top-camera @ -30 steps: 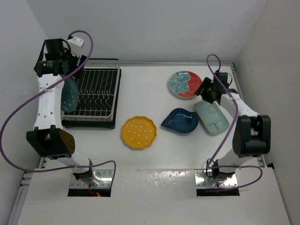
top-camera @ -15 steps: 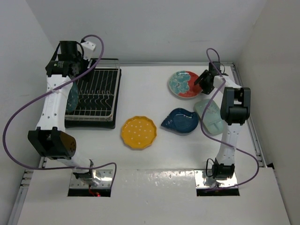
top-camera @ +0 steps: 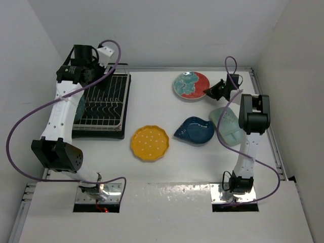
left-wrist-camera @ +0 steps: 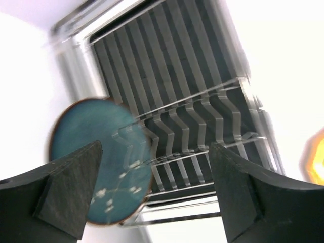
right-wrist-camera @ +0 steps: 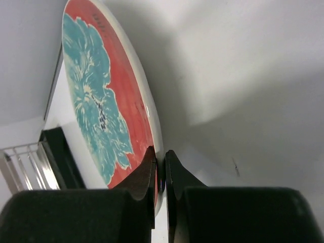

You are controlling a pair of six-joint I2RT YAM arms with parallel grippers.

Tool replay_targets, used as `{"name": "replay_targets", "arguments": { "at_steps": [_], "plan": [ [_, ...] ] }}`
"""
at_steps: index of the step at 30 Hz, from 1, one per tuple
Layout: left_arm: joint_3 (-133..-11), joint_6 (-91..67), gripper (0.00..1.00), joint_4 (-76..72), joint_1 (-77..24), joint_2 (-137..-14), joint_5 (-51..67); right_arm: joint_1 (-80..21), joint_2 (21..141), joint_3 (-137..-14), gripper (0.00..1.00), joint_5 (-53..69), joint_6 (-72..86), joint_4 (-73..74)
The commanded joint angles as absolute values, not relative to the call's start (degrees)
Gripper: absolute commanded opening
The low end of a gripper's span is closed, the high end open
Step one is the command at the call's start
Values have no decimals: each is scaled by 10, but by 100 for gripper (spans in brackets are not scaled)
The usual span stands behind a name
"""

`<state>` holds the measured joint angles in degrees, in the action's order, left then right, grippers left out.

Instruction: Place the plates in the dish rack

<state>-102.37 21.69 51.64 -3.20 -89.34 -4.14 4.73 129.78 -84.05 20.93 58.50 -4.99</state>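
The dish rack (top-camera: 107, 104) stands at the back left. A round dark teal plate (top-camera: 79, 108) stands on edge in its left side, also seen in the left wrist view (left-wrist-camera: 98, 157). My left gripper (top-camera: 92, 77) hovers open over the rack's bars (left-wrist-camera: 192, 101), holding nothing. My right gripper (top-camera: 211, 92) is shut on the right rim of the red-and-turquoise plate (top-camera: 190, 85); its fingertips (right-wrist-camera: 160, 172) pinch the rim, and the plate (right-wrist-camera: 106, 111) tilts off the table. The yellow plate (top-camera: 149, 143), blue leaf plate (top-camera: 195, 130) and mint plate (top-camera: 228, 126) lie flat.
White walls close in the table at the back and both sides. The rack sits in a black tray (top-camera: 126, 101). A purple cable (top-camera: 30, 119) loops left of the left arm. The right arm's upright link (top-camera: 251, 121) stands over the mint plate's right edge.
My right gripper has shut on the red-and-turquoise plate's rim, and the plate has shifted left and back. My left gripper has moved right along the rack's back, away from the teal plate.
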Motion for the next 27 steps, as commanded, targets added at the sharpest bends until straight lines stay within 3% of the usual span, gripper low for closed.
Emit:
{"name": "replay_targets", "arguments": {
  "at_steps": [1, 9, 14, 20, 27],
  "plan": [
    [-1051, 207, 91, 538, -54, -897, 72, 33, 1234, -828, 0, 280, 588, -130],
    [-1097, 179, 92, 556, -95, -958, 253, -73, 1085, -778, 0, 368, 560, -236],
    [-1118, 162, 96, 556, -105, -999, 342, -151, 1057, -750, 0, 426, 562, -281],
    [-1123, 132, 99, 536, -87, -1023, 298, -188, 1051, -730, 0, 477, 664, -435],
    [-1100, 110, 99, 519, -45, -1023, 278, -201, 1026, -730, 0, 500, 650, -436]
  ]
}}
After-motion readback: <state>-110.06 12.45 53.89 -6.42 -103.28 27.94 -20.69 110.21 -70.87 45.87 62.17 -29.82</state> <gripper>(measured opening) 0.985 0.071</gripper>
